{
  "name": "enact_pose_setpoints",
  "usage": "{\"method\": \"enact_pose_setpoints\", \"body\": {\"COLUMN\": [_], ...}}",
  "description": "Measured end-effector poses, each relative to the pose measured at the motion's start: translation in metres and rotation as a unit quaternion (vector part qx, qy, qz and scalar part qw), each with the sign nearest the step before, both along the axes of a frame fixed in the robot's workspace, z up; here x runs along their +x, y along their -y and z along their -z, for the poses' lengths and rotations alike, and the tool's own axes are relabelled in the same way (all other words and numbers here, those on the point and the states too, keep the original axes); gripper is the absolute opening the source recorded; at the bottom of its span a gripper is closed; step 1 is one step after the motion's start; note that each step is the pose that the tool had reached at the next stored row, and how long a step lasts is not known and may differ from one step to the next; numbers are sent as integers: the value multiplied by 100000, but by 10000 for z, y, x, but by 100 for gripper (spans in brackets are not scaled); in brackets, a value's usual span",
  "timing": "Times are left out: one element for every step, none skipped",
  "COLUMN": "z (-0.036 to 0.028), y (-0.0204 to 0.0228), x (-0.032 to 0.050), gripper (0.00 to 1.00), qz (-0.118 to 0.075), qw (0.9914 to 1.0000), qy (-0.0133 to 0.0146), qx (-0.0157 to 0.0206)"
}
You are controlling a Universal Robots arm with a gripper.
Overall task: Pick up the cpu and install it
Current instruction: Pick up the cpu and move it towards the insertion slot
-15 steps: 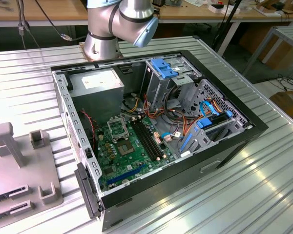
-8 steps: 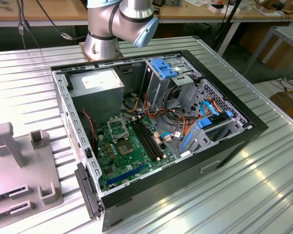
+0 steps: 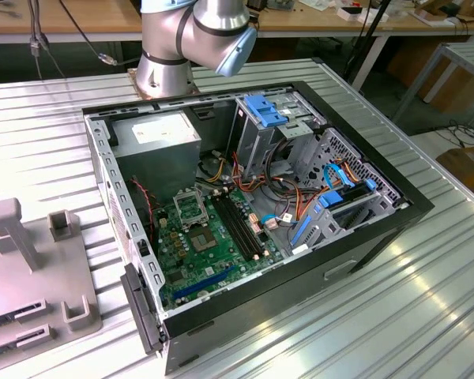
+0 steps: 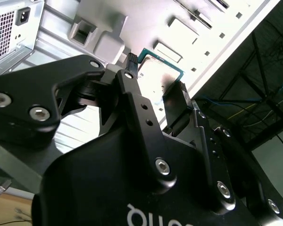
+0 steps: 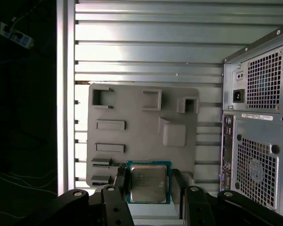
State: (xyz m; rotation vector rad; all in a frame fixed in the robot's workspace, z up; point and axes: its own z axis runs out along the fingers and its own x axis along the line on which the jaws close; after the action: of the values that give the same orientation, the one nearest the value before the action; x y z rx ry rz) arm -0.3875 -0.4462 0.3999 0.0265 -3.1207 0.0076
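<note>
The cpu [image 5: 148, 182], a flat square chip with a silver top and thin green rim, sits between my two black fingers [image 5: 119, 188] in both wrist views. My gripper [image 5: 148, 186] is shut on the cpu [image 4: 156, 75], with one finger [image 4: 128, 75] on each of two opposite edges. It hangs high above the grey holder tray [image 5: 144, 127]. In the exterior view the open computer case [image 3: 379, 237] lies on the table, with the green motherboard [image 3: 213, 253] inside and its square metal socket frame [image 3: 191, 207] near the power supply.
The grey holder tray [image 3: 31, 268] stands at the exterior view's left, beside the case. The arm's base [image 3: 166, 63] stands behind the case. Drive cages and cables [image 3: 300, 166] fill the case's far side. The case's rear panel [image 5: 257, 127] rises next to the tray.
</note>
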Motion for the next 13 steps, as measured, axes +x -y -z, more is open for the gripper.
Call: {"method": "enact_pose_setpoints", "body": {"z": [0, 0, -1, 0, 0, 0, 0, -1, 0, -1, -1, 0, 0], "y": [0, 0, 0, 0, 0, 0, 0, 0, 0, 0, 0, 0, 0], "x": [6, 12, 17, 24, 29, 38, 43, 56, 65, 79, 87, 94, 106], "gripper": [47, 47, 47, 47, 47, 47, 47, 47, 47, 47, 47, 47, 47], "qz": [1, 3, 4, -1, 3, 2, 3, 1, -2, 0, 2, 1, 0], "qw": [100000, 100000, 100000, 100000, 100000, 100000, 100000, 100000, 100000, 100000, 100000, 100000, 100000], "qy": [-4, -2, -9, -2, -3, -3, -3, -5, -2, -5, -7, -4, -4], "qx": [-2, -1, -4, -2, -1, -1, 0, -4, -2, -3, -5, -2, -3]}}
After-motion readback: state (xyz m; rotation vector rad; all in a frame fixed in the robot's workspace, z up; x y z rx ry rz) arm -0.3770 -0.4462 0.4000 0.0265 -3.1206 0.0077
